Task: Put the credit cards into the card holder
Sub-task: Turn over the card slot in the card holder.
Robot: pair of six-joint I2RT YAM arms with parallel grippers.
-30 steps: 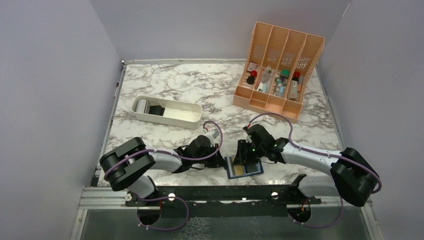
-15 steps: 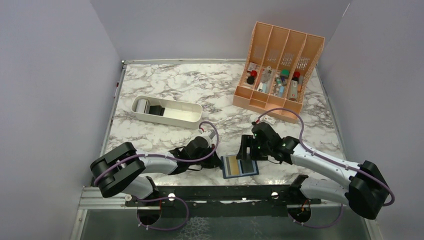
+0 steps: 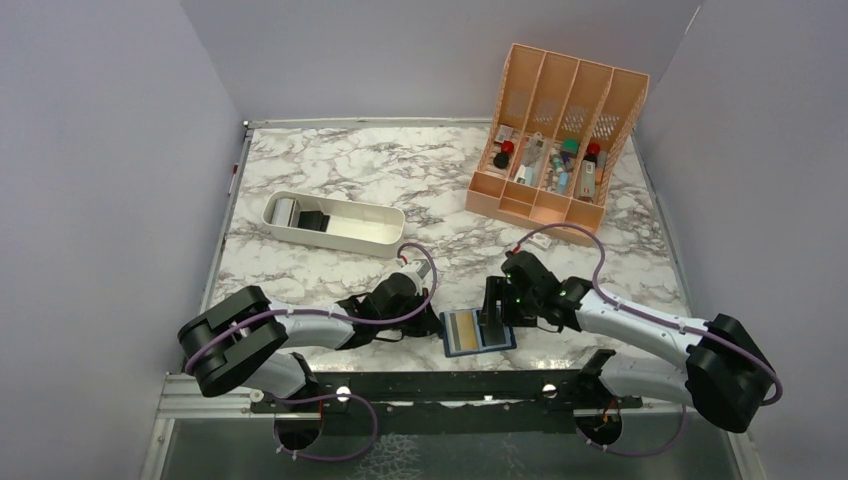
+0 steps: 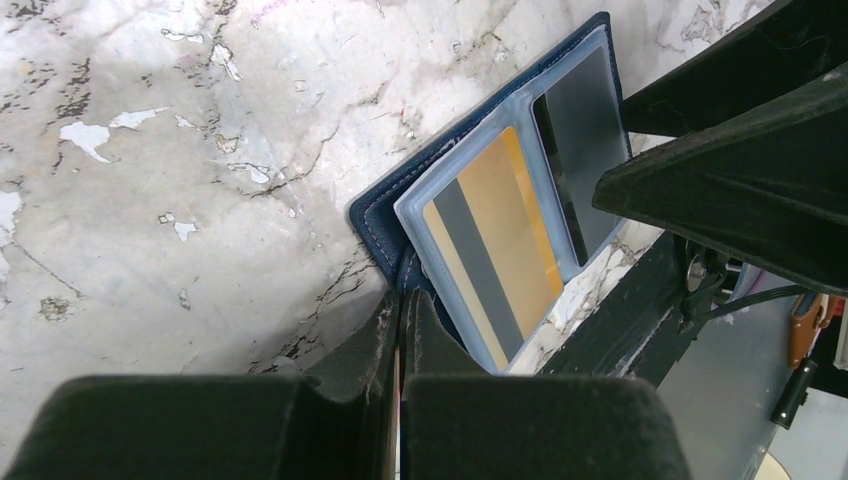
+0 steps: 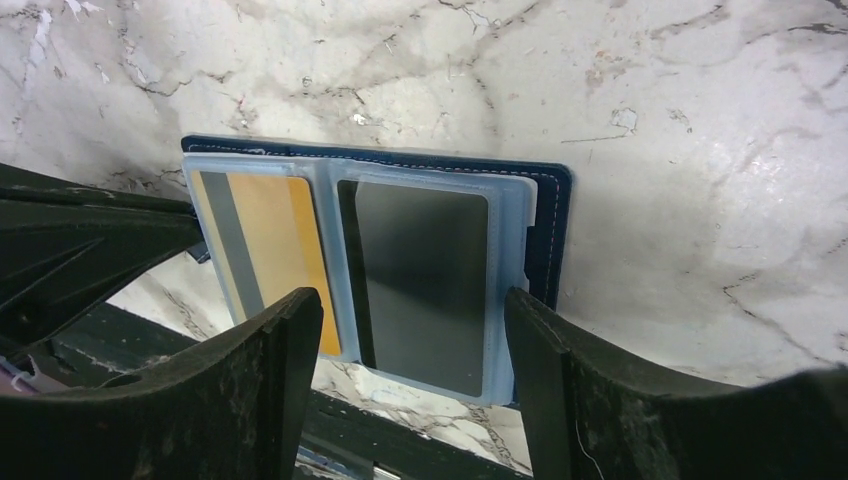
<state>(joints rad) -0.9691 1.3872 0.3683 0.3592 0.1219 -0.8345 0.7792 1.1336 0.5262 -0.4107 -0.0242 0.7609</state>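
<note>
The right gripper [image 5: 408,300] has just opened; beneath it the dark card [image 5: 420,250] sits pocketed beside the gold card [image 5: 280,240]. The left gripper [image 4: 402,310] clenches the card holder [image 4: 385,215] by its edge. Loading looks done.

Card holder [image 4: 378,215] end hidden behind right claw [image 4: 612,145]; organizer [image 3: 600,95] items too small.

The card holder [image 5: 552,230] looks like navy faux leather, matt, with stitched edges. Its inner sleeves [image 5: 333,200] are cloudy, soft-looking clear plastic. The gold card [image 5: 285,245] and the dark card [image 5: 425,280] are smooth plastic with a slight sheen. The desk [image 5: 650,150] is smooth with a marble pattern. The right gripper [image 5: 410,315] is matt black, faintly grainy.
</note>
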